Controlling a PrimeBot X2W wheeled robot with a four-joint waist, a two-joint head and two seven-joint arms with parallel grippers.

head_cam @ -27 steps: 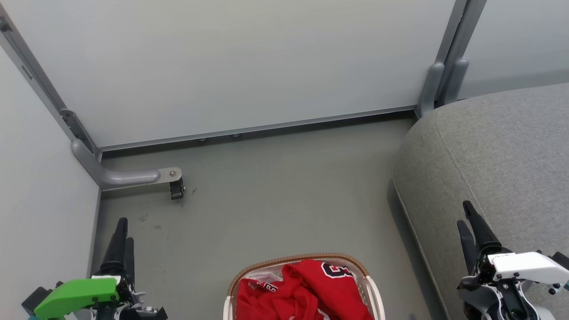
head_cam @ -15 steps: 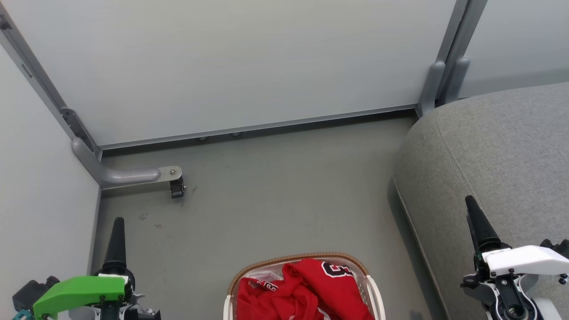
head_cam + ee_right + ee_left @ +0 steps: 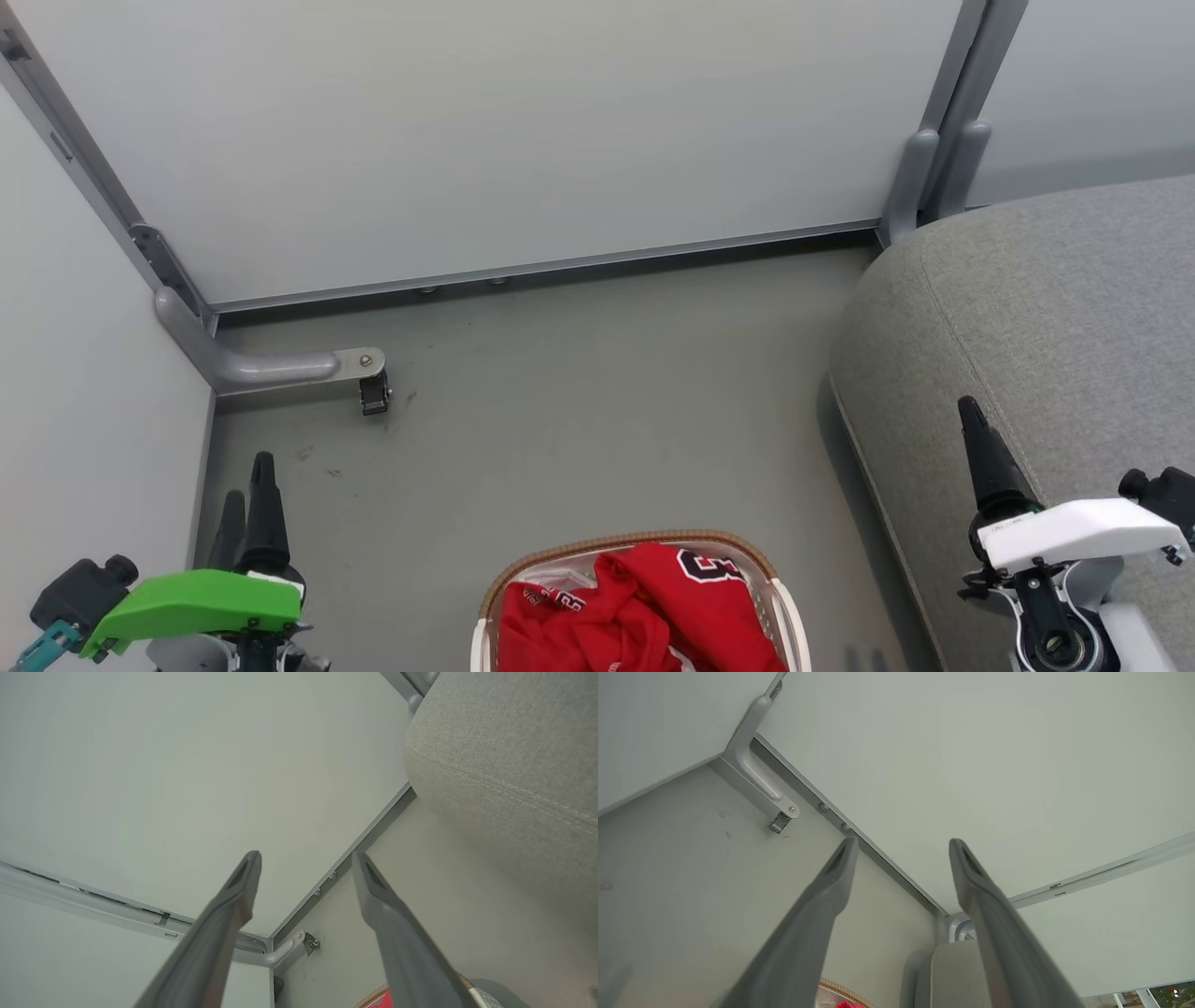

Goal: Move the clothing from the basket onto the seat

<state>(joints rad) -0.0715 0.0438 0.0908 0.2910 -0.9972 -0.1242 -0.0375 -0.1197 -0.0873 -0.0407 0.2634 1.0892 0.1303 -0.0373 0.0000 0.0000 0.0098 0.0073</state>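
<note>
Clothing [image 3: 644, 607] of bright red colour, with white trim and a black-and-white number, lies crumpled inside the basket [image 3: 627, 540], at the bottom middle of my head view. It fills most of the part of the basket that I can see, and one fold rises a little above the brown rim. A bit of the white liner [image 3: 560, 577] shows at the back left, between the red fabric and the rim. The basket stands on the grey floor [image 3: 579, 401], near the seat [image 3: 1046, 317], the big grey cushion on my right side; I cannot tell if the two touch. All the clothing that I see is in the basket.

My left hand [image 3: 248, 476] hovers at the lower left, above the floor and close to the pale side wall, well apart from the basket. Its two dark fingers are spread and released, with nothing between them.

My right hand [image 3: 969, 411] hovers at the lower right, over the front part of the seat. From the head one finger hides the other, but the right wrist view shows both fingers wide apart, grasping nothing.

Behind the basket a pale wall panel [image 3: 485, 131] meets the floor, and in the left corner a grey metal foot [image 3: 271, 366] with a small black caster rests on the floor.
</note>
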